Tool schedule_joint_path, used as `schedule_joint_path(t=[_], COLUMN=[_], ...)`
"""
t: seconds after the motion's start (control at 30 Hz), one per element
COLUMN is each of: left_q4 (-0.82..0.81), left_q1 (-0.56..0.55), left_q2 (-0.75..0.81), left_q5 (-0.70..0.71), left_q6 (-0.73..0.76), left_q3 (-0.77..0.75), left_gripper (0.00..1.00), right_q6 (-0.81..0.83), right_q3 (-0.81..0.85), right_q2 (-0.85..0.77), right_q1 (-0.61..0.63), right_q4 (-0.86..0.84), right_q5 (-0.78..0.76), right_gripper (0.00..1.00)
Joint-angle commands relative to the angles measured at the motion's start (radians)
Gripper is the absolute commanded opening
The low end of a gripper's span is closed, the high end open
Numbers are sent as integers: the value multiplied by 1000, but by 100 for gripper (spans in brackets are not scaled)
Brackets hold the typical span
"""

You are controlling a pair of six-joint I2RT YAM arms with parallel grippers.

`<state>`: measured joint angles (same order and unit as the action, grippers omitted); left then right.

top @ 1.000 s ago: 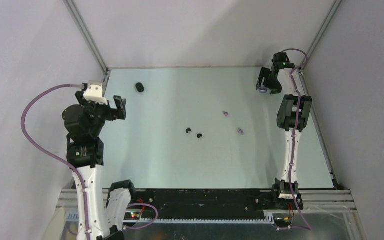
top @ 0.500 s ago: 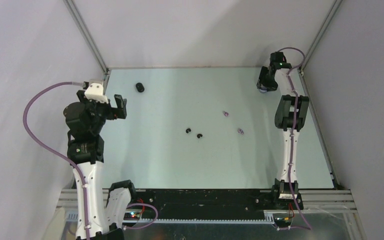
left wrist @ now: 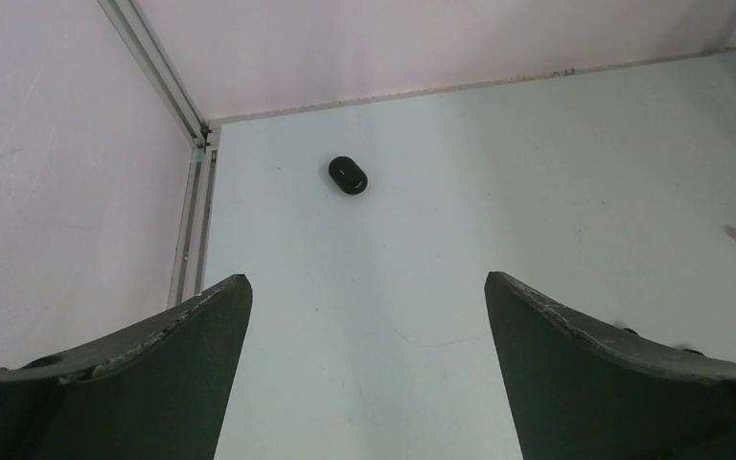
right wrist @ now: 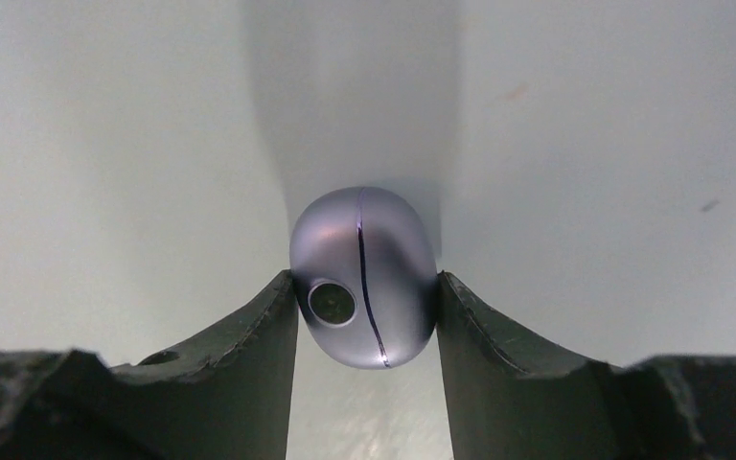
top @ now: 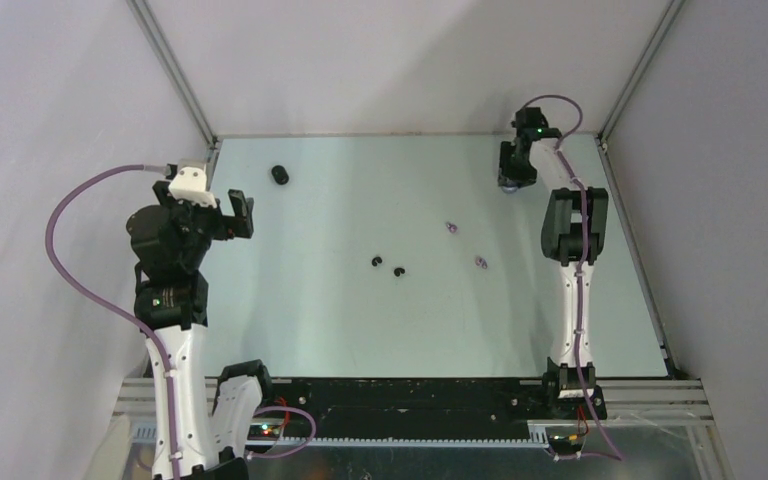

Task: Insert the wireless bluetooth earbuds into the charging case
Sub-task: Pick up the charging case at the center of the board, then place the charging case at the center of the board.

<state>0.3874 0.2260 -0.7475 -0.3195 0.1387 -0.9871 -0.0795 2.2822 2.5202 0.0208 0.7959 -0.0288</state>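
Pale table [top: 360,330] enclosed by plain grey-white walls [top: 380,60].

Top view: The left gripper [top: 241,214] hangs over the table's left side, jaws spread wide and empty. A black case [top: 280,175] lies beyond it, near the far left corner. Two black buds [top: 376,262] lie close together at mid-table. Two purple buds [top: 451,227] lie to their right, apart from each other. The right gripper [top: 510,182] is low near the far right corner; its load is too small to make out here.

Left wrist view: Both fingers [left wrist: 153,383] stand far apart with only bare table between them. The black case lies ahead near the corner rail, closed. One purple bud shows at the right edge.

Right wrist view: The two fingers [right wrist: 240,374] press against opposite sides of a rounded purple case [right wrist: 364,259], part-closed upon it. The case is shut; its seam runs lengthwise and a round dark spot faces the camera.
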Motion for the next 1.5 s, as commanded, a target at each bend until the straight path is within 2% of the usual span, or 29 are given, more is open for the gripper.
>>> schedule_joint_path(t=[0.0,0.17,0.3,0.43,0.63,0.83,0.97,1.1,1.23,1.3,1.37,1.47], left_q4=[-14,-25,-43,-55,-94,-79,-206,-208,-185,-184,-183,-182], left_q1=[11,12,12,11,-1,-96,-122,-135,-136,-137,-135,-131], left_q2=[23,43,67,65,-33,-208,-147,-97,-66,-59,-60,-69], left_q5=[-27,-48,-97,-132,-195,-134,-120,-69,-43,-48,-48,-39], left_q6=[-6,-14,-25,-47,-107,-126,-169,-141,-140,-140,-140,-140], left_q3=[-19,-13,2,5,-10,-71,52,93,73,76,77,80], left_gripper=[99,99,99,99,99,99,99,99,99,99,99,99], right_q6=[76,122,150,171,185,168,154,160,186,202,219,243], right_q3=[-151,-446,-590,-692,-775,-802,-791,-776,-759,-756,-754,-756], right_q2=[-257,-481,-639,-700,-676,-593,-522,-476,-461,-463,-467,-479], right_q1=[117,252,363,453,553,578,581,595,623,633,634,620], right_q4=[17,-8,-6,-38,-102,-180,-158,-146,-123,-105,-80,-49], right_q5=[14,63,122,169,206,153,193,200,213,246,287,335], right_gripper=[33,34,34,34,31,32,32,33,42,53,60,65])
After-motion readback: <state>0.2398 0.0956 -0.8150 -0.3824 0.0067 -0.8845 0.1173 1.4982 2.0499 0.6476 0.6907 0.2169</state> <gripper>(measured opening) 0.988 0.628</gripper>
